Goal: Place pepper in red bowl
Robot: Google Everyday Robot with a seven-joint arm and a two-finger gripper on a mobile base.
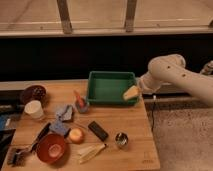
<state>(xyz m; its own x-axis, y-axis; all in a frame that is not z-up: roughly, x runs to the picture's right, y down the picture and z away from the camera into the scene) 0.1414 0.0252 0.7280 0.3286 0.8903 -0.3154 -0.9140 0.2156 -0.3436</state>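
The pepper [78, 97], slim and red-orange, leans in a small grey-blue cup [82, 105] left of the green tray [98, 95]. The red bowl [51, 148] sits near the table's front left corner and looks empty. My gripper [132, 93] has a pale yellow tip on a white arm. It hangs over the front right corner of the green tray, far to the right of the pepper and of the red bowl. It holds nothing that I can see.
On the wooden table [135, 125] are a maroon bowl [33, 93], a white cup [34, 109], grey-blue cloths [63, 112], a round orange ball [76, 135], a black block [98, 130], a metal cup [120, 140], pale-yellow pieces [91, 151] and dark utensils [39, 136].
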